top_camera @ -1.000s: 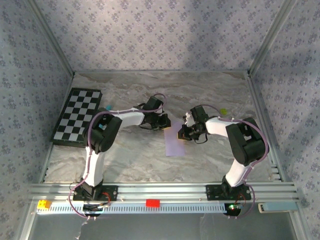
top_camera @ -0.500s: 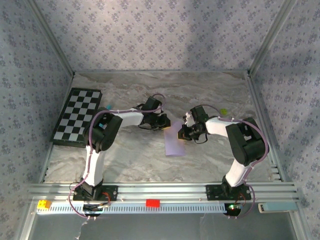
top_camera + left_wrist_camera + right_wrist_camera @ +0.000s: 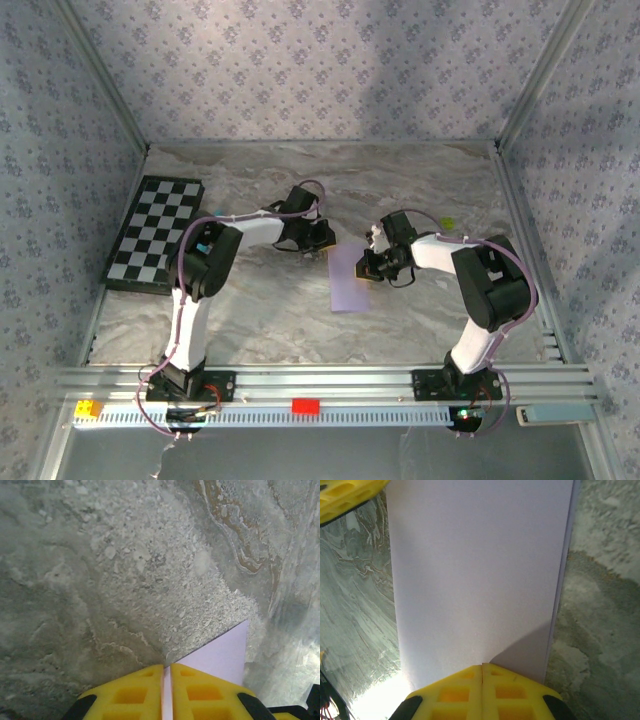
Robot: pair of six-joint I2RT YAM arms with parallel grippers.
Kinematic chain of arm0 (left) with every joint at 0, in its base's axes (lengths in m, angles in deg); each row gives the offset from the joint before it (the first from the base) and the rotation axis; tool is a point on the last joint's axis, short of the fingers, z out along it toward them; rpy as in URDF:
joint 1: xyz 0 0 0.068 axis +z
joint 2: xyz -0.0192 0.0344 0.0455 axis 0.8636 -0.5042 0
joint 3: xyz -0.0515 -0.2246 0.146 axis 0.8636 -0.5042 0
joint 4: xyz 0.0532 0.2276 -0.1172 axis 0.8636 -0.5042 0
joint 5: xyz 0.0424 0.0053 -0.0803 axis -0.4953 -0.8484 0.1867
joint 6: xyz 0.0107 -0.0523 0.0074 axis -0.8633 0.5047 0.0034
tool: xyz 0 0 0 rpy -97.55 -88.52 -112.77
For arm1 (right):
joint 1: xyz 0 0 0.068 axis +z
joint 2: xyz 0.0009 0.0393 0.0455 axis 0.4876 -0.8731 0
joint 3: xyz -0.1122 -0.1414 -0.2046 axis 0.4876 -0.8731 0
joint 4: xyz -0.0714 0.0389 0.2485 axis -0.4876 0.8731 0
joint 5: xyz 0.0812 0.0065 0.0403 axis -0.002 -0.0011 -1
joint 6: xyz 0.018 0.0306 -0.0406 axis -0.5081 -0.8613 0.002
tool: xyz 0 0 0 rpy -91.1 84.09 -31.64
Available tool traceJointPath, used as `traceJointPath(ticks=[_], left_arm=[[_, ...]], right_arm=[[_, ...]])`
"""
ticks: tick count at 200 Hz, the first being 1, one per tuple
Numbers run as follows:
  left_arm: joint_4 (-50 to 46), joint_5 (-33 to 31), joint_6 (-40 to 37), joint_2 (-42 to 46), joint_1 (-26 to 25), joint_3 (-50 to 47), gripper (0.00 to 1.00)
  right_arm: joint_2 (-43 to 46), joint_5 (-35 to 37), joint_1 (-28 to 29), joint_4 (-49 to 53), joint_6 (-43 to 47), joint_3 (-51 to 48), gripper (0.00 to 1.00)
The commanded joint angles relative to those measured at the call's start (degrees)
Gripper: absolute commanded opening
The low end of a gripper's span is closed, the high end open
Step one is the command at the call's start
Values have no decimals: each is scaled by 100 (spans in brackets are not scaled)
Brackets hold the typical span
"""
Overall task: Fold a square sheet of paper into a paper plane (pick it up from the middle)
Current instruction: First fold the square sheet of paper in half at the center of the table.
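From above I see the whole bench [image 3: 420,170]. Both wrist cameras look down, close, at the sheet [image 3: 348,290].

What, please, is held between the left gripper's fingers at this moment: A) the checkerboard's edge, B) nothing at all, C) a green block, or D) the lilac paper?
B: in the left wrist view the left gripper is slightly open above the paper, whose pointed corner sticks out just beyond it.
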Motion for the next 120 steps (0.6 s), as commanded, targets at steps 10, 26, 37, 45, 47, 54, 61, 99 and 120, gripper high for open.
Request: traceJointPath(ticks=[10,26,37,45,47,54,61,99,120], left_arm=[[-212,-156,-95,-110,-24,-71,12],[-285,-222,-142,-75,-24,-32,12],[-344,-224,-173,-20,-25,22,12],[-370,-211,-189,41,-24,73,13],[-379,-210,-185,65,-24,84,13],[-414,-218,-205,145,-24,132,13],[-465,-241,-220,237,-24,184,14],[-518,-271,-229,791,-37,198,18],[-467,-189,-229,1016,-97,44,19]], right_arm=[[-196,602,43,708,-33,-170,0],[-156,548,47,719,-68,-97,0],[-92,460,50,668,-105,-64,0],[-29,386,45,621,-149,-30,1],[-5,368,44,617,-160,-23,1],[72,313,45,583,-206,22,3],[157,259,52,559,-237,66,6],[883,433,14,592,-460,141,26],[1402,616,-67,695,-591,-88,31]])
